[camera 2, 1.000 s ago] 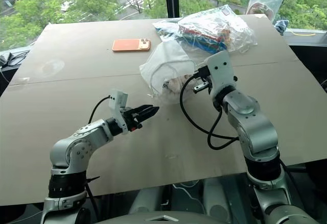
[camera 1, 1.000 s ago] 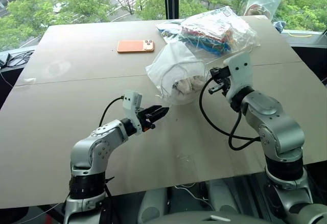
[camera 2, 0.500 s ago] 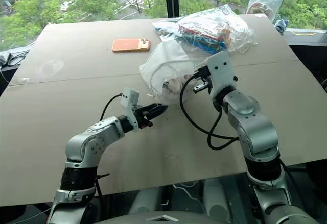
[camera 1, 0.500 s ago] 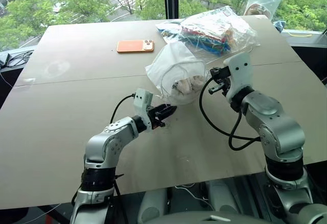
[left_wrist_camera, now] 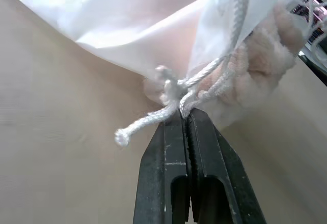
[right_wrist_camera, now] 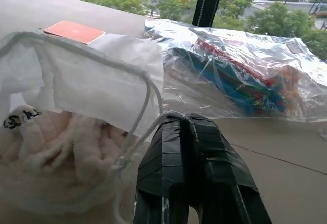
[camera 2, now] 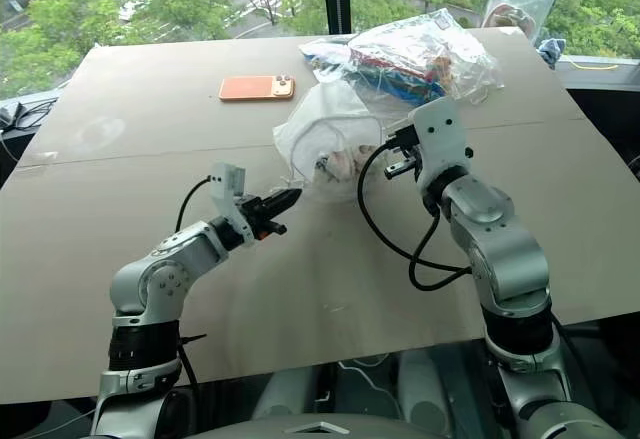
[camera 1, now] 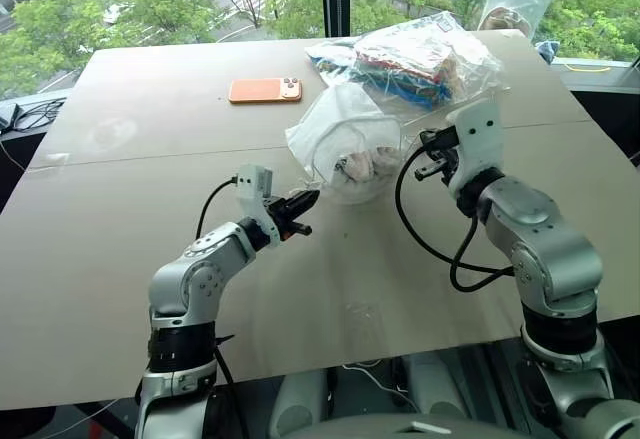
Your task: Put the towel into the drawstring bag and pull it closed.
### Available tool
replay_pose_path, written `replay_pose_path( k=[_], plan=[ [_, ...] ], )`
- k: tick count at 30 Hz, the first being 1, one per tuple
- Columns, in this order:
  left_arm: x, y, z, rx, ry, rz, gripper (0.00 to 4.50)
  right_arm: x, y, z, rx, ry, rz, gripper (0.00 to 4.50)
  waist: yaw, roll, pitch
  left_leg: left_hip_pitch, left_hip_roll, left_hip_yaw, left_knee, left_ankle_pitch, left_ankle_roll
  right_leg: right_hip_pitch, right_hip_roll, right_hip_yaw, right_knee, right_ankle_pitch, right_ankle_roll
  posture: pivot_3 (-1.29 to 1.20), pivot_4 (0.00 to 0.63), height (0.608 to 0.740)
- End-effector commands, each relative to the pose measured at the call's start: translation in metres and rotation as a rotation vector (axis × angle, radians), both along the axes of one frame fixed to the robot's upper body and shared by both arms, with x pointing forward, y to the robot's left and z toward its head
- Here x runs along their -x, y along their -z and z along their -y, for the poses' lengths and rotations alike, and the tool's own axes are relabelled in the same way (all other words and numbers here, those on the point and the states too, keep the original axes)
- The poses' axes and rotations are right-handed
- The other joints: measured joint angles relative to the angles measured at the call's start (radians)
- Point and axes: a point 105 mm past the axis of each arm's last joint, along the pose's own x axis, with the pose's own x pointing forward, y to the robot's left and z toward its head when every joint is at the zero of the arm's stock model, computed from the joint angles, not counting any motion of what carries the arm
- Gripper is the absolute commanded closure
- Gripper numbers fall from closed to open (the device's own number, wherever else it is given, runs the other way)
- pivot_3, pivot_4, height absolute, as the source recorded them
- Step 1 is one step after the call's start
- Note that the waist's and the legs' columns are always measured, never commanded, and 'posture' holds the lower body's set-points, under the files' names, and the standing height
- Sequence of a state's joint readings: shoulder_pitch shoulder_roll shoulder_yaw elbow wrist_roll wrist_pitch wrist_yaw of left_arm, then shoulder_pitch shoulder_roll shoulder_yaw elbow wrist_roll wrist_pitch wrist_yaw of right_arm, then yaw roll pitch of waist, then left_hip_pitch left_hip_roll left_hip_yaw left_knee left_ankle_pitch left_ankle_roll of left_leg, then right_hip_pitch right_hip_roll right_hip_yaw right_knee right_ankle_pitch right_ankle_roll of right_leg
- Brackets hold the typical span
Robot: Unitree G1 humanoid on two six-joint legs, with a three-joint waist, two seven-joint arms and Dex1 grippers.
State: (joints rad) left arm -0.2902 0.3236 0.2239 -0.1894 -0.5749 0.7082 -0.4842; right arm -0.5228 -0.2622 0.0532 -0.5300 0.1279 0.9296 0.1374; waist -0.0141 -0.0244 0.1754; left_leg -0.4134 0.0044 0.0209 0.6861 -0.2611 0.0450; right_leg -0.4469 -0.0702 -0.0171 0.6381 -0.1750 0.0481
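A wide tan wooden table (camera 1: pixel 120 249) is seen from the head views, and on it, toward the far middle, the white semi-translucent drawstring bag (camera 1: pixel 345 144) stands puffed up, with the off-white terry towel (camera 1: pixel 367 166) lying inside it. Behind the bag a large clear plastic bag of colourful items (camera 1: pixel 420 59) is spread, and an orange smartphone (camera 1: pixel 265 90) lies flat further to the left; a small clear zip bag (camera 1: pixel 513 7) is propped at the far right edge. What the head views leave vague is settled by the left wrist view: the left gripper (left_wrist_camera: pixel 184 115) is pressed together on the thin white knotted cord (left_wrist_camera: pixel 176 89) at the bag's mouth. In the right wrist view the right gripper (right_wrist_camera: pixel 185 120) is seen closed on another white cord (right_wrist_camera: pixel 148 94) of the same bag, and dark lettering on the towel's tag (right_wrist_camera: pixel 18 119) is visible but cannot be read. Compared with a second earlier, the left gripper, then spread and short of the bag, has been closed on the cord.
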Motion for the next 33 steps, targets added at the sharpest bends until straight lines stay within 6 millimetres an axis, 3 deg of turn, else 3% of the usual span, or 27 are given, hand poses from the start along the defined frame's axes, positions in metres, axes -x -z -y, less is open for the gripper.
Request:
replay_pose_path(
  k=[1,5,9,12,16,19,21,23,26,29,33],
  plan=[
    [-0.002,-0.063,-0.032,-0.216,-0.160,0.384,4.46,-0.006,-0.047,0.032,-0.036,0.164,0.190,4.50,0.001,0.000,0.000,0.000,0.000,0.000,0.000,0.000,0.000,0.000,0.000,0.000,0.000,0.000,0.000,0.00,0.150,0.740],
    [-0.013,-0.113,-0.052,-0.339,-0.301,0.625,4.46,-0.010,-0.075,0.047,-0.043,0.231,0.283,4.50,0.007,0.000,0.000,-0.001,-0.001,-0.001,-0.001,0.000,-0.001,0.000,0.000,-0.002,-0.001,0.000,0.000,0.00,0.150,0.740],
    [-0.030,-0.171,-0.075,-0.343,-0.471,0.775,4.46,-0.010,-0.108,0.055,0.004,0.255,0.389,4.50,0.008,0.000,0.000,-0.001,-0.002,-0.001,-0.001,0.000,0.000,0.001,0.000,-0.002,-0.003,0.000,0.000,0.00,0.150,0.740],
    [-0.040,-0.212,-0.081,-0.332,-0.524,0.869,4.46,-0.010,-0.139,0.064,0.050,0.276,0.475,4.50,0.003,0.000,0.001,-0.003,-0.002,0.000,-0.002,0.000,0.000,0.001,0.000,-0.003,-0.005,0.001,0.000,0.00,0.150,0.740],
    [-0.054,-0.233,-0.085,-0.293,-0.520,0.884,4.46,-0.005,-0.169,0.073,0.101,0.305,0.565,4.50,-0.001,0.000,0.000,-0.002,-0.002,0.000,-0.005,0.000,0.000,0.000,0.000,-0.003,-0.008,0.000,0.001,0.00,0.150,0.740],
    [-0.059,-0.241,-0.091,-0.285,-0.541,0.894,4.46,-0.002,-0.177,0.076,0.137,0.321,0.600,4.50,-0.003,0.000,0.000,-0.003,-0.002,0.001,-0.010,0.001,-0.001,0.000,0.000,-0.003,-0.012,0.000,0.001,0.00,0.150,0.740],
    [-0.065,-0.234,-0.091,-0.256,-0.533,0.858,4.46,0.000,-0.175,0.078,0.181,0.333,0.606,4.50,-0.002,0.000,0.000,-0.003,-0.002,0.001,-0.012,0.001,-0.001,0.000,-0.001,-0.003,-0.012,0.000,0.001,0.00,0.150,0.740],
    [-0.066,-0.226,-0.085,-0.286,-0.497,0.861,4.46,0.013,-0.192,0.071,0.147,0.322,0.672,4.50,-0.002,0.000,0.001,-0.003,-0.002,0.002,-0.013,0.003,-0.005,-0.001,-0.001,-0.003,-0.012,0.000,0.001,0.00,0.150,0.740],
    [-0.067,-0.229,-0.094,-0.295,-0.534,0.858,4.46,0.022,-0.207,0.070,0.112,0.326,0.698,4.50,-0.005,0.000,0.001,-0.003,-0.001,0.001,-0.015,0.003,-0.005,-0.001,-0.001,-0.003,-0.012,0.000,0.001,0.00,0.150,0.740],
    [-0.073,-0.221,-0.123,-0.334,-0.643,0.788,4.46,0.010,-0.185,0.113,0.193,0.502,0.609,4.50,0.002,-0.002,0.000,-0.003,-0.001,0.001,-0.015,0.003,-0.005,-0.001,-0.001,-0.005,-0.012,0.000,0.001,0.00,0.150,0.740],
    [-0.081,-0.196,-0.157,-0.318,-0.761,0.639,4.46,0.020,-0.181,0.180,-0.053,0.723,0.571,4.50,0.004,-0.002,-0.001,-0.003,-0.002,0.002,-0.014,0.003,-0.005,0.001,-0.003,-0.008,-0.013,0.000,0.001,0.00,0.150,0.740]
  ],
)
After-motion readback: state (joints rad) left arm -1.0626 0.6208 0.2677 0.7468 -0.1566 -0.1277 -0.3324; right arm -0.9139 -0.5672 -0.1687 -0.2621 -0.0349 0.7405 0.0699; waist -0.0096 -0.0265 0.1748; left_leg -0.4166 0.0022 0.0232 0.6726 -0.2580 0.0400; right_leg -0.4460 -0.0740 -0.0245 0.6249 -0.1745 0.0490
